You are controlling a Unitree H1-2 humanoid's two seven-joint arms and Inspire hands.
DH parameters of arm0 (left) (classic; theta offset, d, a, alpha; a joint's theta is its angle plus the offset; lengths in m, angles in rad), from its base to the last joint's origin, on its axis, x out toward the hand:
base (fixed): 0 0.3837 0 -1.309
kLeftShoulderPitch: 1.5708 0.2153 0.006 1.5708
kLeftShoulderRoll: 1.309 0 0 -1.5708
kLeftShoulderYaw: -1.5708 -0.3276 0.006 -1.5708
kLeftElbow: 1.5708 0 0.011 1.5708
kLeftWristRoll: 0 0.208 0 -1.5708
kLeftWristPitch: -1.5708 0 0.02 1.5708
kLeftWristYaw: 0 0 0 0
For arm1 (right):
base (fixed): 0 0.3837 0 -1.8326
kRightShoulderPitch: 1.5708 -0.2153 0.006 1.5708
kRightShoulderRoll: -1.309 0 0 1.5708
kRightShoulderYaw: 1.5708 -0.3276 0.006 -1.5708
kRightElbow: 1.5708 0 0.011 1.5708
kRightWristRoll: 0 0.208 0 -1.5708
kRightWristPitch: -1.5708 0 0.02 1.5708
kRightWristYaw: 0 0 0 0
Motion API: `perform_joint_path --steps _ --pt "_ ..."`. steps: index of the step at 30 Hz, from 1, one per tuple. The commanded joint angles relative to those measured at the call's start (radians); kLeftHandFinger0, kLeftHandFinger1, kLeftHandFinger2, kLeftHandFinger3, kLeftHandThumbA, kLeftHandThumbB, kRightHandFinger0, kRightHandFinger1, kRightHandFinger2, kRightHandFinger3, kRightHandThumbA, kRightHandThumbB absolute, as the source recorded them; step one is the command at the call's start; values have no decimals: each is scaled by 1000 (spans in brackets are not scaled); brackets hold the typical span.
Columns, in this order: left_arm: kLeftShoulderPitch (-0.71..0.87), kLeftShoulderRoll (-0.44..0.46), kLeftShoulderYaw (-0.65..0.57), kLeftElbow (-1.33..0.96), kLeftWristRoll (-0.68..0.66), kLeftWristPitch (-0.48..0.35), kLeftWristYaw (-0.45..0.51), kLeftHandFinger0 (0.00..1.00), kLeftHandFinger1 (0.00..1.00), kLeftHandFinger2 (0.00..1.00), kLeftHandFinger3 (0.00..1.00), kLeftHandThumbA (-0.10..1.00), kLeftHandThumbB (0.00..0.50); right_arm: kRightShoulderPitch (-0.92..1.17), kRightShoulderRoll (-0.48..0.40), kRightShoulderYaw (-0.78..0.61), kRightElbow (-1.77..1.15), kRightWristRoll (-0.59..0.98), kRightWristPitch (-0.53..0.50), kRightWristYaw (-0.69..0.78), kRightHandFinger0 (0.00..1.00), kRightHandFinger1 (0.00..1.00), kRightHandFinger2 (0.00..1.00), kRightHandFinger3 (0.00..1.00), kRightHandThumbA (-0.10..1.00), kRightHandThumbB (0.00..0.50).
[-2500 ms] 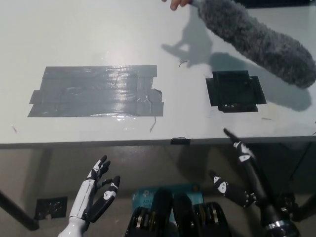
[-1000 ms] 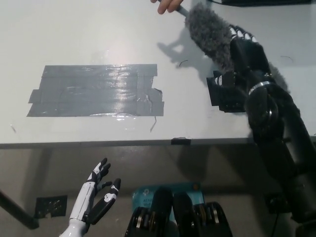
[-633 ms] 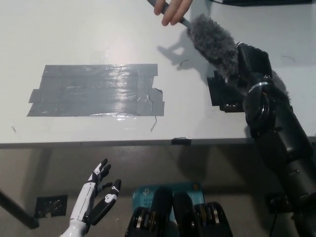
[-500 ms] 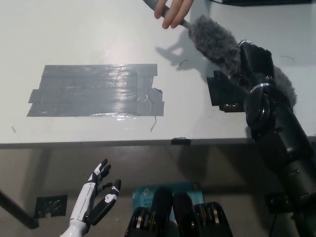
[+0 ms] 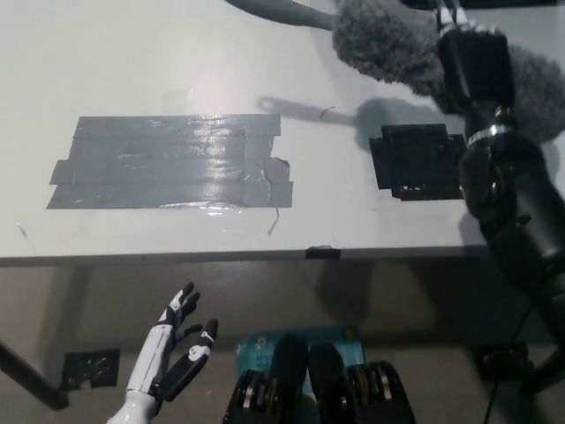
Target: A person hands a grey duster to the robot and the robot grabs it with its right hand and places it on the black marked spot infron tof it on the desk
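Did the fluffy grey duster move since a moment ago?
Yes. The grey duster went up, away from the black marked spot, held in the black right hand.

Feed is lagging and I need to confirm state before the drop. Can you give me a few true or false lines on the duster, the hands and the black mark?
1. The right hand holds the grey duster above the desk. True.
2. The duster lies flat on the black mark. False: it is in the air, up near the far edge, and the mark is bare.
3. The left hand is down below the desk edge, open and holding nothing. True.
4. The grey tape patch sits to the right of the black mark. False: it is to the mark's left.
5. A person's hand grips the duster handle. False: no person's hand shows in the picture.
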Motion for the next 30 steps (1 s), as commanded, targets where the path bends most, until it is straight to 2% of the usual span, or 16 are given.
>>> perform_joint_path --steps 1,2,3,4,5,7,10,14,16,17,18,19,20,23,28,30 --pt "-19 13 -8 -24 -1 -36 -10 879 1000 1000 1000 626 112 -106 -45 51 45 -32 -139 -94 6 394 728 398 -100 258" --pt "-21 13 -8 -25 -2 -34 -11 880 1000 1000 1000 624 111 -110 -50 61 68 -23 -158 -97 0 407 768 347 -100 259" --pt "-21 12 -7 -25 -5 -33 -11 882 1000 1000 1000 615 114 -109 -54 70 87 -16 -167 -86 0 447 831 374 -100 258" --pt "-22 12 -7 -26 -6 -31 -11 882 1000 1000 1000 613 115 -107 -58 77 96 -13 -166 -71 16 511 908 504 -100 241" --pt "-24 13 -8 -28 -3 -29 -11 881 1000 1000 1000 612 114 -104 -63 86 106 -12 -161 -51 1 466 854 530 -100 255" --pt "-25 14 -8 -28 -1 -28 -10 878 1000 1000 1000 612 113 -101 -65 97 131 -8 -153 -32 0 511 939 648 -100 223" --pt "-26 16 -11 -27 1 -31 -10 872 1000 1000 1000 613 110 -88 -64 101 185 24 -176 -11 0 468 904 634 -100 226" --pt "-29 14 -12 -25 2 -28 -7 866 1000 1000 1000 611 117 -78 -60 89 258 70 -214 17 0 468 925 789 -100 211" --pt "-29 13 -12 -25 3 -26 -5 867 1000 1000 1000 617 125 -82 -49 70 303 111 -220 50 0 454 859 776 -100 217" --pt "-29 13 -13 -26 3 -26 -5 867 1000 1000 1000 619 127 -82 -46 59 300 132 -193 105 37 474 790 743 -52 229" --pt "-29 14 -13 -26 3 -26 -6 868 1000 1000 1000 620 127 -82 -47 45 282 174 -156 218 217 675 1000 969 138 279" --pt "-28 14 -14 -27 2 -24 -7 869 1000 1000 1000 621 126 -82 -50 37 262 204 -132 303 578 958 1000 1000 409 379" --pt "-28 14 -14 -30 0 -17 -9 870 1000 1000 1000 620 125 -79 -62 32 212 248 -78 459 954 1000 1000 1000 540 376" --pt "-37 16 -14 -27 2 -19 -10 873 1000 1000 1000 612 119 -89 -80 30 163 282 -17 616 1000 1000 1000 1000 699 487" --pt "-41 18 -13 -28 -2 -18 -12 873 1000 1000 1000 622 129 -98 -105 -13 27 408 108 836 1000 1000 1000 1000 743 500" --pt "-44 21 -14 -22 0 -24 -13 873 1000 1000 1000 624 126 -106 -125 -23 -58 456 154 920 1000 1000 1000 1000 861 500"
